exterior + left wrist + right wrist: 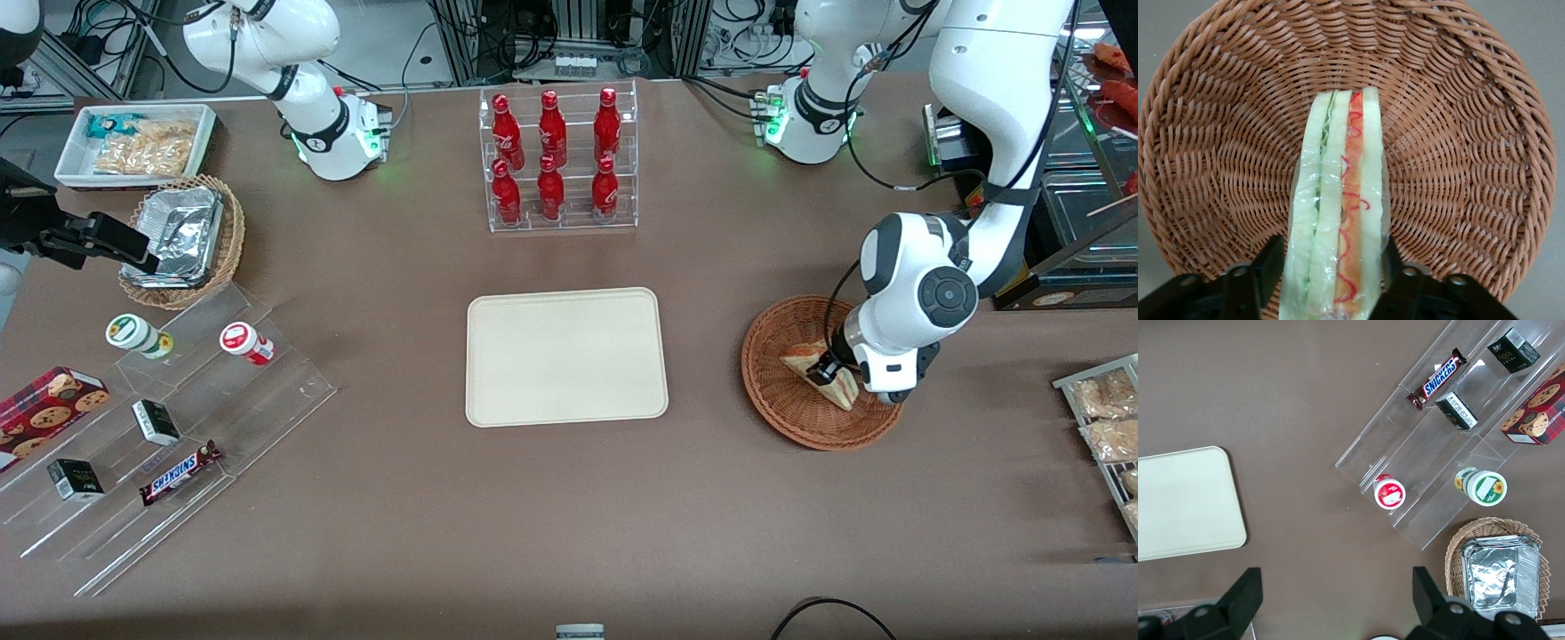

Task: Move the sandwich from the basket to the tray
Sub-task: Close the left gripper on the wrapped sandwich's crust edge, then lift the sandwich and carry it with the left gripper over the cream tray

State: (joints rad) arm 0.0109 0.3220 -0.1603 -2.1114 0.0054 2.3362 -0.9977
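Observation:
The sandwich (807, 359) is a wrapped white-bread wedge with green and red-orange filling, and it stands on edge in the reddish-brown wicker basket (772, 391). My left gripper (834, 372) is down in the basket, with a black finger pressed against each flat side of the wedge. In the left wrist view the gripper (1336, 280) clasps the sandwich (1338, 193), whose cut edge faces the camera, low over the basket's weave (1458, 133). The cream-beige tray (565, 356) lies bare at mid-table, toward the parked arm's end from the basket, and also shows in the right wrist view (1185, 500).
A clear rack of red bottles (556, 160) stands farther from the front camera than the tray. Clear stepped shelves with snacks (160, 418), a lighter basket with foil container (182, 236) and a white bin (138, 142) lie toward the parked arm's end. Packets (1107, 418) lie at the working arm's edge.

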